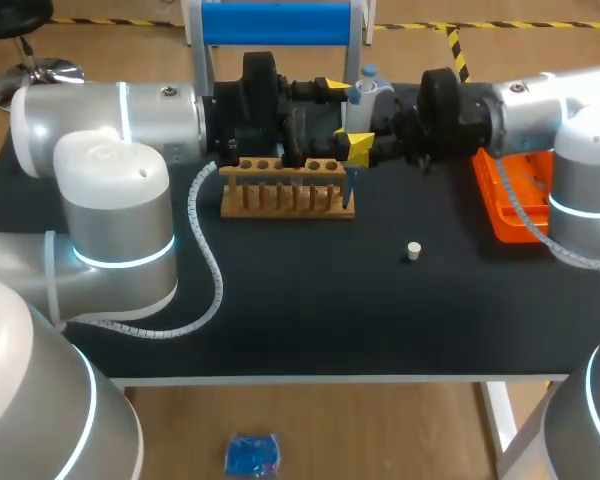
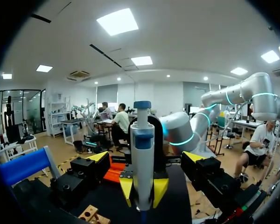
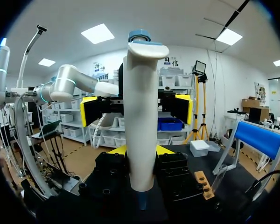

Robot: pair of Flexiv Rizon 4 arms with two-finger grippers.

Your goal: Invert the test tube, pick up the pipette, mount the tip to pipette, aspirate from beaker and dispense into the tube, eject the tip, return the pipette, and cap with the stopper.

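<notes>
By the rack's (image 1: 280, 195) right end, the right gripper (image 3: 139, 150) clamps the upright pipette (image 3: 140, 116). The left gripper (image 2: 145, 157) gapes wide around it. The stopper (image 1: 414, 251) lies well apart.

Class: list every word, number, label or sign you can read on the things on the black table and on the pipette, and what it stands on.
None can be read. The pipette, wooden rack, white stopper and orange tray show no legible print in any view; any marks are too small to tell.
</notes>
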